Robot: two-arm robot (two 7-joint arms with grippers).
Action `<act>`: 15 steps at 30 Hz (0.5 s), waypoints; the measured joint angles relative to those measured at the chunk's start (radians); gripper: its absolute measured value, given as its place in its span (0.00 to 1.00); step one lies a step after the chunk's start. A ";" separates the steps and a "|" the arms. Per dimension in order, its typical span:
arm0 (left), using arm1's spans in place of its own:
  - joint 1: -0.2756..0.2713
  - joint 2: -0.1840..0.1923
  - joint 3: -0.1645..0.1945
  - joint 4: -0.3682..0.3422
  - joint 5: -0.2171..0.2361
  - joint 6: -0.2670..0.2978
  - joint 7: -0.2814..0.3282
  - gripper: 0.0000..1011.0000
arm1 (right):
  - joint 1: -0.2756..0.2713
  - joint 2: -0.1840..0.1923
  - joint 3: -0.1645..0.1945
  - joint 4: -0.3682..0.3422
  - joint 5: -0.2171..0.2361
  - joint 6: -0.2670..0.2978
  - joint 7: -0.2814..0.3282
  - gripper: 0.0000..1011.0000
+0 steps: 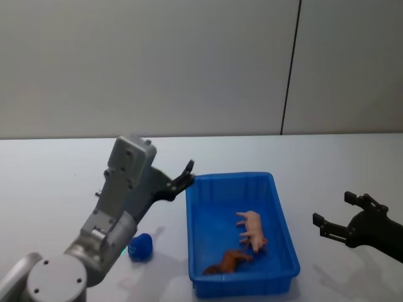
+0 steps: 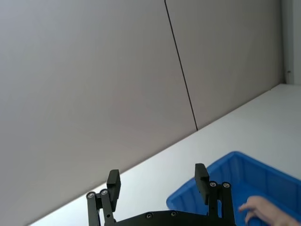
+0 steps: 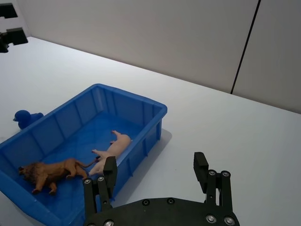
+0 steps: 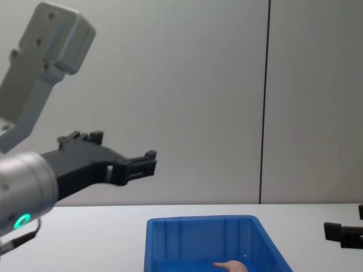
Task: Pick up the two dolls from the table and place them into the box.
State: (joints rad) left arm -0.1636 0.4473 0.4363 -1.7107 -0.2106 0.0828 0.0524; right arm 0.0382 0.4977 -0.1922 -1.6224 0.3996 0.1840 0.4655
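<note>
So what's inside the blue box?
Two toys lie in the blue box: a pink pig and a brown lion, the lion nearer the robot. What's under their bodies is covered. The left gripper and right gripper hang open outside it.

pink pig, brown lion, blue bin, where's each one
pink pig [image 1: 253,228], head view, on its body
brown lion [image 3: 54,169], right wrist view, on its body
blue bin [image 1: 233,176], head view, on its far rim

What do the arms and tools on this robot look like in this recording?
The left arm is silver-grey metal with boxy and rounded housings, and a green light glows on one joint. The left tool and right tool are matte black, each with two flat rectangular fingers fixed by small silver screws.
</note>
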 joint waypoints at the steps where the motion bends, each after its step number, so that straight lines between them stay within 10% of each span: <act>1: 0.008 0.007 -0.002 -0.008 -0.003 0.009 0.005 0.99 | -0.001 0.001 0.000 0.000 0.000 0.000 0.000 0.99; 15: 0.125 0.109 -0.024 -0.094 -0.062 0.113 0.063 0.99 | -0.008 0.009 0.005 -0.002 0.003 -0.005 -0.003 0.99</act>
State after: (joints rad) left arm -0.0389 0.5559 0.4128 -1.8049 -0.2724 0.1962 0.1153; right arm 0.0305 0.5067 -0.1871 -1.6249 0.4027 0.1791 0.4627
